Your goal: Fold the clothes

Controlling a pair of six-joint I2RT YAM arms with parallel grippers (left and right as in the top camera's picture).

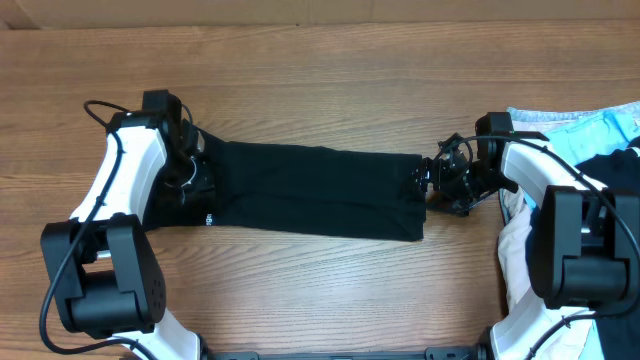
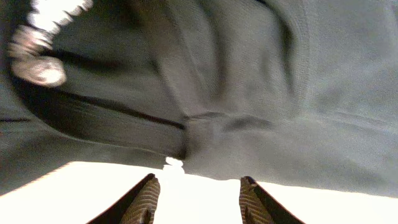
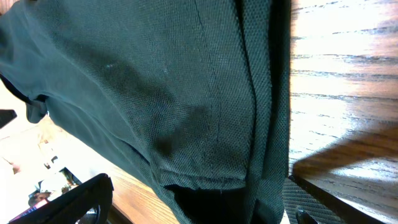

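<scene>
Black T-shirt (image 1: pixel 310 190) lies flat mid-worktop (image 1: pixel 320 80) as one long narrow band running left to right between my two arms, so the lengthwise folds look done. Step in hand, I reckon: taking the ends for the crosswise fold.

Left fingers (image 2: pixel 146 202) are at the band's left end, moderately apart with nothing between them. Cloth edge is just ahead of the tips. White patch (image 2: pixel 59 9) further in, likely a label.

Right fingers (image 3: pixel 311 202) are at the right end, spread wide and straddling the end edge, not pinching it.

Next move needs one side to close on all layers at its end, lift low, carry it over to meet the other end, and keep edges square.

Risk: soft knit, so the layers slide apart if I catch only the top one.

Light-blue garment (image 1: pixel 590 130) at far right isn't part of this, leave it.
</scene>
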